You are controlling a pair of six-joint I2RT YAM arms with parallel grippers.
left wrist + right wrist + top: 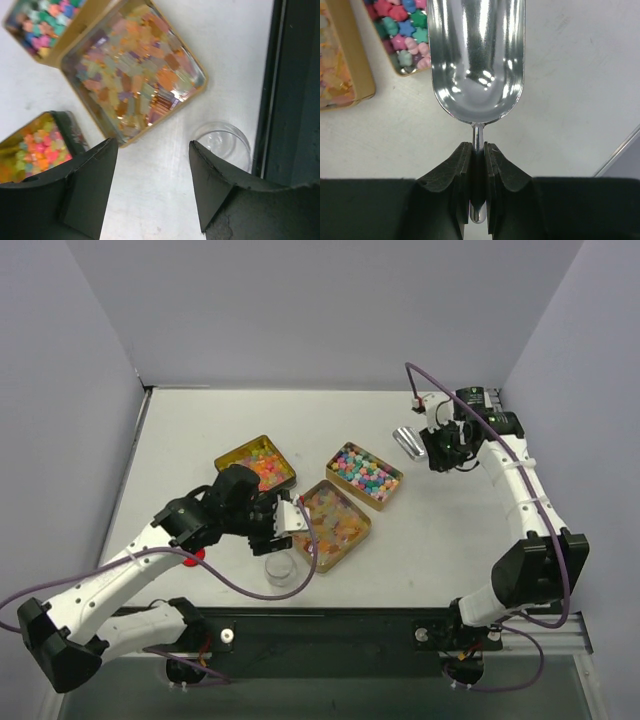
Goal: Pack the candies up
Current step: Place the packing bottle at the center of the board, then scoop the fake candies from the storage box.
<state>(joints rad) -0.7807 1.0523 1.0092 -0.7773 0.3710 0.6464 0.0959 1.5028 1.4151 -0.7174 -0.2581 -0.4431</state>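
Near the front edge of the table (440, 560), the left gripper (287, 519) hangs with its jaws wide apart and nothing between them, over bare surface just beside the middle tin (345, 543). A clear round cup (281, 569) stands just inside that edge, next to the dark rail.

The candies (364, 473) fill three open gold tins set close together: the left tin (232, 455), the middle tin, and the right tin (393, 487).

Far right, the right gripper (432, 448) is clamped on the thin handle of a metal scoop (407, 443), whose bowl sits near the right tin's far corner.

Bare table runs along the far side and to the right of the tins. Walls close the left, far and right sides.
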